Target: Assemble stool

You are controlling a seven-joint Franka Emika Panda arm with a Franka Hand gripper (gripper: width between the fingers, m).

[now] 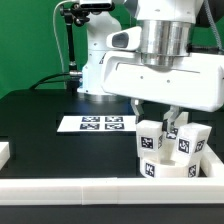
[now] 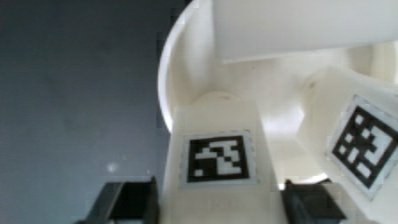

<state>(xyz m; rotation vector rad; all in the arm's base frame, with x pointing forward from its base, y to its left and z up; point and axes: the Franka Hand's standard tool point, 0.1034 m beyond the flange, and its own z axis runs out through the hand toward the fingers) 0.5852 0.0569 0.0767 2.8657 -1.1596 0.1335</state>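
The white stool lies upside down at the exterior view's lower right. Its round seat point(image 1: 166, 171) rests on the table and three tagged block legs point(image 1: 150, 145) stand up from it. My gripper point(image 1: 168, 122) reaches down among the legs. In the wrist view my gripper point(image 2: 222, 192) has both dark fingers point(image 2: 128, 200) pressed against the sides of one tagged leg point(image 2: 221, 150), so it is shut on it. That leg stands on the curved seat point(image 2: 267, 40). A second tagged leg point(image 2: 365, 140) is beside it.
The marker board point(image 1: 97, 124) lies on the black table behind the stool. A long white rail point(image 1: 90, 190) runs along the front edge and another point(image 1: 214, 152) along the exterior view's right, boxing in the stool. A white block point(image 1: 4, 152) shows at the left edge.
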